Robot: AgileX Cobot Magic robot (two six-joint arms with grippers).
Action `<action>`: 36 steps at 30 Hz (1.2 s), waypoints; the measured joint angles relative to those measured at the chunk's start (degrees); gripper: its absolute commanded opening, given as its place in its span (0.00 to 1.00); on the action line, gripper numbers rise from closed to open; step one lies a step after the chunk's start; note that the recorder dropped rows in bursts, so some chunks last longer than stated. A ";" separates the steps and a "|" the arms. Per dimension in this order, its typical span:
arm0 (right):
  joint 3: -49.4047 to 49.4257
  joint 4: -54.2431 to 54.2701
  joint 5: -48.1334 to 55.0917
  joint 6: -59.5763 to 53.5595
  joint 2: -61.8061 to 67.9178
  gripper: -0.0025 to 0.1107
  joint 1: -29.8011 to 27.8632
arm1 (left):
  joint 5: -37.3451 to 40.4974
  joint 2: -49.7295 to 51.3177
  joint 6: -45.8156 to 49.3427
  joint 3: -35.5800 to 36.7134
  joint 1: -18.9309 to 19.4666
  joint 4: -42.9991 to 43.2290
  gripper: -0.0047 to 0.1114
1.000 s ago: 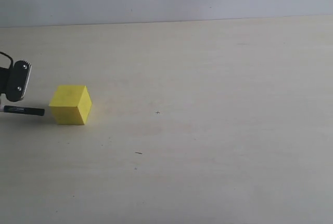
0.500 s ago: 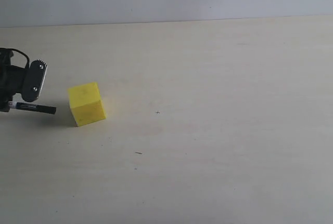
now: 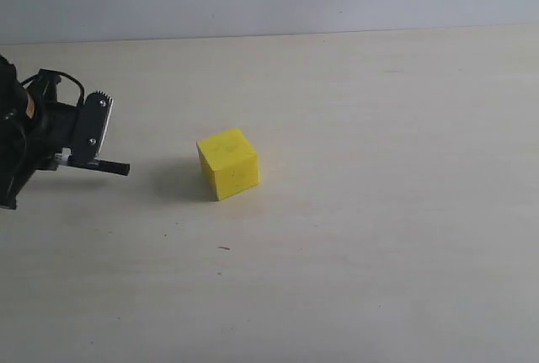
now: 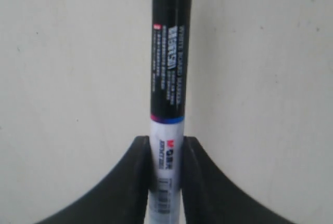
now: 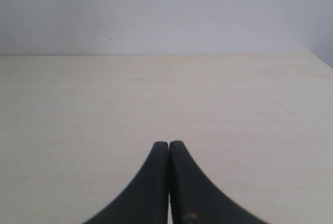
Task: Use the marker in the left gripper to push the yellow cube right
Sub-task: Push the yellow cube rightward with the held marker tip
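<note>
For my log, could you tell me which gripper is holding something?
The left gripper: it clamps the marker by its white barrel, whereas the right gripper is shut on nothing.

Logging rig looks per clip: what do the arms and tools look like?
Left tool: black curved fingers; black arm with looping black cables, flat dark plate with screws and toothed edge. Right tool: matching black tapered fingers.

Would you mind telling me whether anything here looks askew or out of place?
Only the yellow cube: it sits turned at an angle to the far edge of the table, clear of the marker. Nothing looks damaged.
</note>
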 measured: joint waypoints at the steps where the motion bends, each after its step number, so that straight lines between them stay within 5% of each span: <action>1: 0.00 0.00 0.00 0.00 0.00 0.02 0.00 | 0.00 0.00 -0.14 0.00 0.26 0.13 0.04; 9: 0.00 0.00 0.00 0.00 0.00 0.02 0.00 | -10.45 0.44 -1.90 0.00 0.26 -0.24 0.04; 20: 0.00 0.00 -0.06 0.00 0.00 0.02 0.00 | -12.14 4.71 -4.82 -2.24 -1.55 -0.36 0.04; 28: 0.00 0.00 -0.06 0.00 0.00 0.02 0.00 | -12.17 4.86 -4.91 -2.69 -9.19 -0.02 0.04; 32: 0.00 0.00 -0.06 0.00 0.00 0.02 0.00 | -7.11 4.86 -4.91 -2.94 -14.59 1.65 0.04; 36: 0.00 0.00 -0.06 0.00 0.00 0.02 0.00 | -1.53 4.86 -6.39 -2.94 -15.63 5.61 0.04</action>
